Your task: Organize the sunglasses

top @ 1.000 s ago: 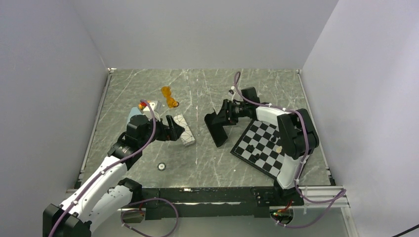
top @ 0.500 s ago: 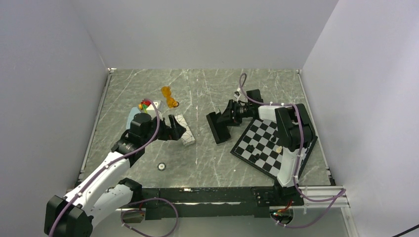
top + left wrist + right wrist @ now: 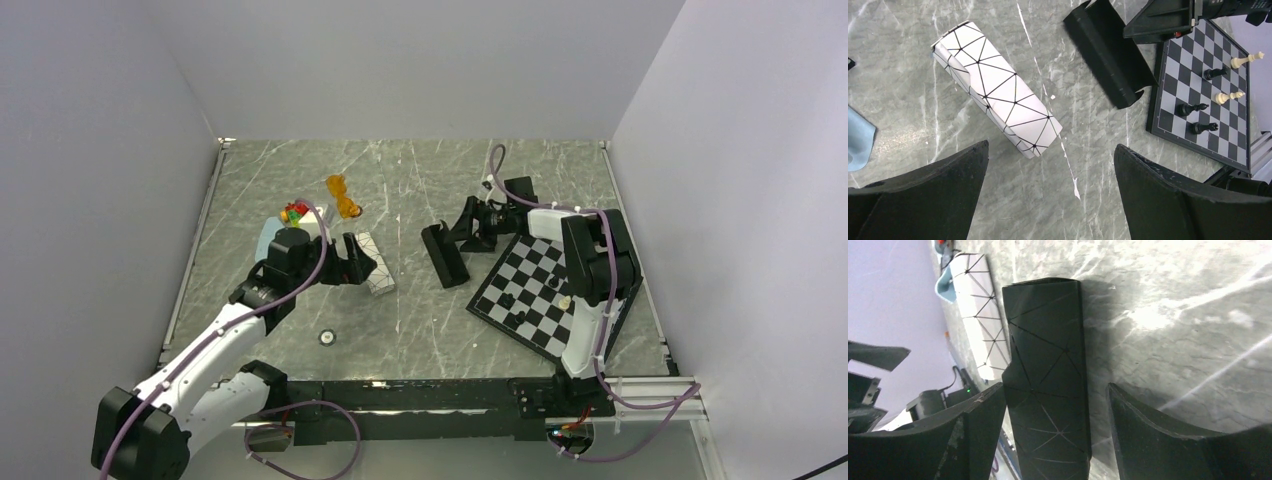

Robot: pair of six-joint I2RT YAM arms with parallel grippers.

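The orange translucent sunglasses (image 3: 343, 196) lie on the marble table at the back left, away from both grippers. My left gripper (image 3: 353, 261) (image 3: 1051, 148) hangs open over the table at the near end of a white case with black lines (image 3: 371, 264) (image 3: 998, 107), with nothing between its fingers. My right gripper (image 3: 463, 228) (image 3: 1055, 388) is open around one end of a black oblong case (image 3: 444, 255) (image 3: 1048, 375) that lies on the table. A gap shows between that case and one finger.
A chessboard (image 3: 545, 290) (image 3: 1198, 90) with a few pieces lies right of the black case. A blue cloth (image 3: 268, 238) and a small colourful toy (image 3: 293, 212) sit left of the white case. A small ring (image 3: 326, 337) lies near the front.
My right gripper's jaws have widened and the black case has gone from tilted up to lying on the table. The left arm has hardly moved.
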